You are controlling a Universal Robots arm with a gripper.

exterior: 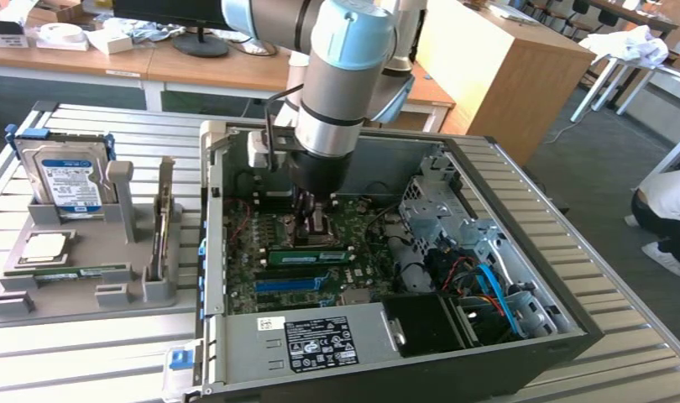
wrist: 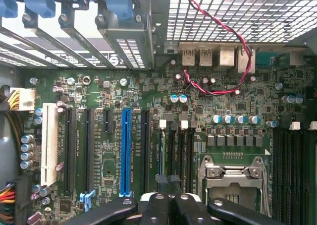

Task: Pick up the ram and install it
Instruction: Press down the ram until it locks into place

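Exterior view: a black open-sided computer case [exterior: 525, 369] is seen lying on a slatted metal table [exterior: 71, 361], with a green motherboard [exterior: 275, 231] exposed inside. The silver and light-blue robot arm [exterior: 346, 75] is lowered into the case from above. Its black gripper [exterior: 317, 228] is held with the fingers pressed together. The ram [exterior: 309, 255], a long thin green circuit-board stick with a white label, is found lying across the motherboard directly under the fingertips, just beyond a blue expansion slot [exterior: 290, 284]. Whether the stick is pinched or merely touched cannot be told.

A grey moulded parts tray [exterior: 82, 298] is set on the table towards the exterior view's left. On it a blue-labelled boxy hard drive [exterior: 62, 180] is stood upright at the far end, and a square silver processor chip [exterior: 44, 246] is laid flat nearer the camera. A grey power supply box with a black-and-white label [exterior: 317, 340] is fitted along the near side of the case. A crouching person in a white top [exterior: 667, 197] is seen at the exterior view's right edge.

In the wrist view the gripper [wrist: 168, 195] is seen closed above the motherboard [wrist: 237, 106]. A blue slot [wrist: 125, 150], a white slot [wrist: 48, 143], a metal-framed processor socket [wrist: 233, 173] and a twisted red-and-black wire [wrist: 233, 41] are shown around it.
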